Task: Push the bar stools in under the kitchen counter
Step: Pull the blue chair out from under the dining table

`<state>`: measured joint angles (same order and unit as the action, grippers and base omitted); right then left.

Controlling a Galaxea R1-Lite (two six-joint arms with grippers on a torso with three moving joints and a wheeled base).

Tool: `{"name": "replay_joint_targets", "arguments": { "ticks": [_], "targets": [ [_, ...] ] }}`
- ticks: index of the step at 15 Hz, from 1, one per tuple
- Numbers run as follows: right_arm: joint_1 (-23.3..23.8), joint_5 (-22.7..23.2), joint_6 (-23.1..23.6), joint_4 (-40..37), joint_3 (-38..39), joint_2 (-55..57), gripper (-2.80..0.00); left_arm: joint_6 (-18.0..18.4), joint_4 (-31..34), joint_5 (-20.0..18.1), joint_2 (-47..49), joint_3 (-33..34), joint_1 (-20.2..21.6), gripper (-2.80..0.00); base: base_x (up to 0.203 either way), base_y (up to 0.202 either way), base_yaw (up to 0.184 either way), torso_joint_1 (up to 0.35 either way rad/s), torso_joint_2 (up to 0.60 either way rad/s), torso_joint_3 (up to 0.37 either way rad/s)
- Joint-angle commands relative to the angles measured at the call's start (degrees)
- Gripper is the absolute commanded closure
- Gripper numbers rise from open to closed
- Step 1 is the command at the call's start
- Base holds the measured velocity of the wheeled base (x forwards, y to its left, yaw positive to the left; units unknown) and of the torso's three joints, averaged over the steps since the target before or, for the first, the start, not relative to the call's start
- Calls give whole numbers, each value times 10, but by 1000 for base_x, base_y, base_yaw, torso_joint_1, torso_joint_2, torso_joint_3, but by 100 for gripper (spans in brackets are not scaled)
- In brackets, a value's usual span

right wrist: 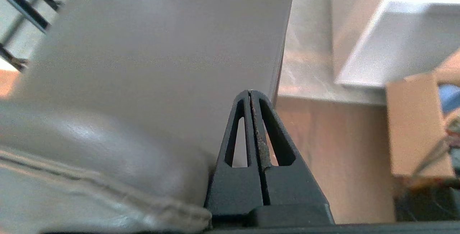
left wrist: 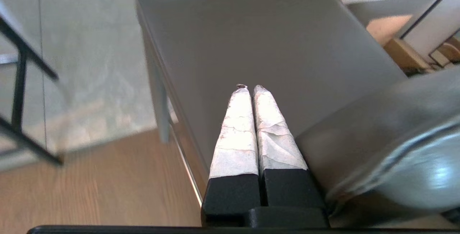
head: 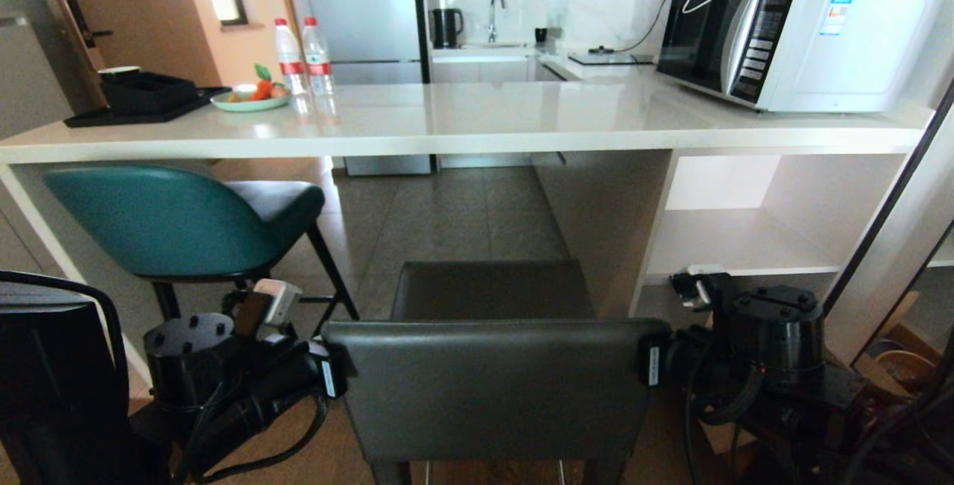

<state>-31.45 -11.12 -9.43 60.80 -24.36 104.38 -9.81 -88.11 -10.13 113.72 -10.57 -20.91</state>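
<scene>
Boxy dark-grey leather stool (head: 492, 381) stands at the head view's lower centre, short of the glossy white stone tabletop (head: 462, 124). Left gripper (left wrist: 250, 88) and right gripper (right wrist: 250, 92), fingers together, flank its backrest.

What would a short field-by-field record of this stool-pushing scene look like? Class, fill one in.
grey stool: in front of the counter, seat not yet under it
teal stool: seat partly under the counter
counter: holds microwave, two bottles
left gripper: shut, beside the grey stool's backrest
right gripper: shut, at the backrest's other side
</scene>
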Motion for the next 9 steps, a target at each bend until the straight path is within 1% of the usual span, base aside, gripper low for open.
{"name": "replay_joint_targets", "arguments": {
  "ticks": [1, 3, 5, 7, 8, 9],
  "targets": [
    [6, -6, -1, 2, -3, -13, 0, -3, 5, 12, -11, 36, 23, 0, 0, 0, 0, 0, 0, 0],
    [6, -6, -1, -31, -3, -27, 0, -13, 5, 16, -27, 54, 30, 0, 0, 0, 0, 0, 0, 0],
    [7, -7, -4, -51, -19, -32, 0, -26, 5, 36, -46, 60, 31, 0, 0, 0, 0, 0, 0, 0],
    [13, -7, -6, -52, -4, -39, 0, -28, 5, 32, -65, 56, 49, 0, 0, 0, 0, 0, 0, 0],
    [20, -6, -5, -52, 8, -54, 0, -29, 5, 31, -68, 60, 44, 0, 0, 0, 0, 0, 0, 0],
    [33, -6, -4, -52, 20, -69, 0, -29, 5, 36, -68, 67, 24, 0, 0, 0, 0, 0, 0, 0]
  ]
}}
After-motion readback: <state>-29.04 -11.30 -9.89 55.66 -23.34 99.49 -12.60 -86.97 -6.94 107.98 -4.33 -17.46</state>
